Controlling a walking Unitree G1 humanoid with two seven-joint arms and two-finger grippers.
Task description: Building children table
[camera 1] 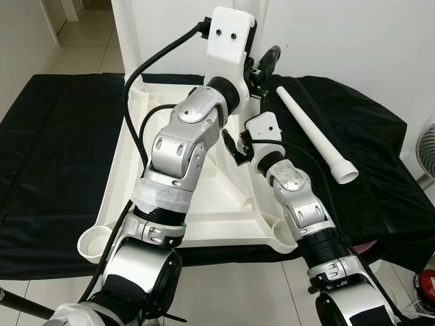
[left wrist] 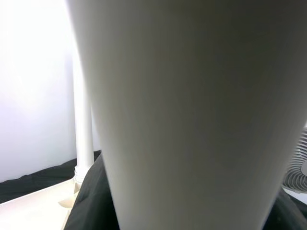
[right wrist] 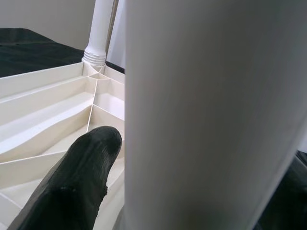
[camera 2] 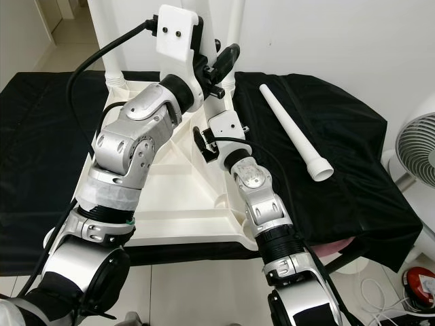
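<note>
An upturned white plastic children's tabletop (camera 1: 204,224), ribbed on its underside, lies in the middle of the frame on a black cloth (camera 1: 61,156) spread over a table. Two white plastic legs already stand upright in its far corners: one at the upper left of the frame (camera 2: 112,41), the other at upper centre (camera 2: 234,34). The empty round socket (camera 1: 93,242) of a near corner sits at the lower left.

The left gripper (camera 1: 262,68) is raised high at upper centre, right against a third leg, in front of the upright one there. Its wrist view has that leg's pale surface (left wrist: 192,120) pressed close to the lens, but I cannot tell from here whether its fingers are clamped on the leg or merely beside it.

The right gripper (camera 1: 238,146) reaches in lower down, near the foot of the same leg. In its wrist view one black finger (right wrist: 76,182) lies just beside the white leg (right wrist: 206,105), over the tabletop's ribs; the second finger is hidden, so whether it grips is hard to say.

A loose long white tapered leg (camera 1: 312,132) lies flat on the cloth at the right of the frame, well apart from the tabletop, wide end towards the lower right. A white fan (camera 2: 414,153) stands at the right edge
</note>
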